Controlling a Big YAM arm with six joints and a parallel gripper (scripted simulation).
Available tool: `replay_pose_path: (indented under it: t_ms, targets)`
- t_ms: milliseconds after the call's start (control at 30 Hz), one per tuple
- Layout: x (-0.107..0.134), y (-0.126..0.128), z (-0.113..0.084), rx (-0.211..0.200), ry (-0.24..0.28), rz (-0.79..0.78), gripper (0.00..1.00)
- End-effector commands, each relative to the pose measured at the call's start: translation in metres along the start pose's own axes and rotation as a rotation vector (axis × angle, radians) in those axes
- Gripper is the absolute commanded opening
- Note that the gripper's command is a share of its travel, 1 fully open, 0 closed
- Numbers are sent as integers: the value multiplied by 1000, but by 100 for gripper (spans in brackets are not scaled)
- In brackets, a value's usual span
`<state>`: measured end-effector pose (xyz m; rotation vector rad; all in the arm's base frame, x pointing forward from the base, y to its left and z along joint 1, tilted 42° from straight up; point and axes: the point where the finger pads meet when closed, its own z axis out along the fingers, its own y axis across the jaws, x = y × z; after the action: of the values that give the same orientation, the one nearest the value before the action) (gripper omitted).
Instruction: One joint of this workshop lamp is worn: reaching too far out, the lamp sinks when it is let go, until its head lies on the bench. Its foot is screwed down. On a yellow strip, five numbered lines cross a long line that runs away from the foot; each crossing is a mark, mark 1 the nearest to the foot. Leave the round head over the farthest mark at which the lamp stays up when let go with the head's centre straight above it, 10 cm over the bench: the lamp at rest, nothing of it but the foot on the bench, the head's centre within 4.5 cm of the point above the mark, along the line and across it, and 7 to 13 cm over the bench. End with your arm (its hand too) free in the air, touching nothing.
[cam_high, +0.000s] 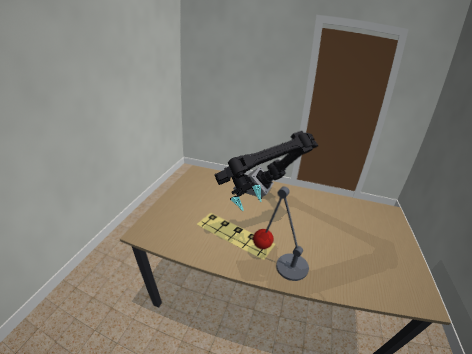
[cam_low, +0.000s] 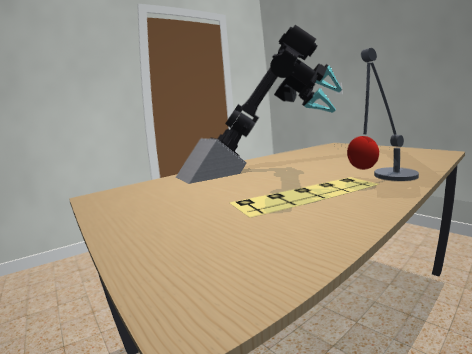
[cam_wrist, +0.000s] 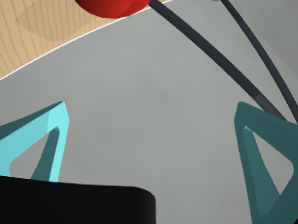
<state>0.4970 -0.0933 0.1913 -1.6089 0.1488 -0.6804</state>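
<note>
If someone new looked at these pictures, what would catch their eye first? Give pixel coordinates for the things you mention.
Probably the red ball (cam_high: 263, 238) (cam_low: 363, 152) (cam_wrist: 114, 6), hanging off the bench from the lamp's thin rods. Next, the yellow strip (cam_high: 206, 225) (cam_low: 242, 209) lying on the bench, and the open turquoise claw (cam_high: 247, 198) (cam_low: 331, 100) (cam_wrist: 151, 111) in the air.

In the top view the red lamp head (cam_high: 263, 238) (cam_low: 363, 152) (cam_wrist: 114, 6) hides part of the yellow strip (cam_high: 216, 228) (cam_low: 303, 197) near the foot; the wrist view's upper edge crops the head (only its lower part shows). The strip's numbers are too small to read.
</note>
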Motion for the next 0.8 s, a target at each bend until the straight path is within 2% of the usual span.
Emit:
replay_pose_path:
  t_ms: [0,133,433,767]
  targets:
    - [5,-2,-2,14,-27,261,100]
    - [5,-2,-2,7,-28,255,100]
    - [5,-4,-3,-15,-18,140,100]
    - [19,-14,-11,-8,-6,61,100]
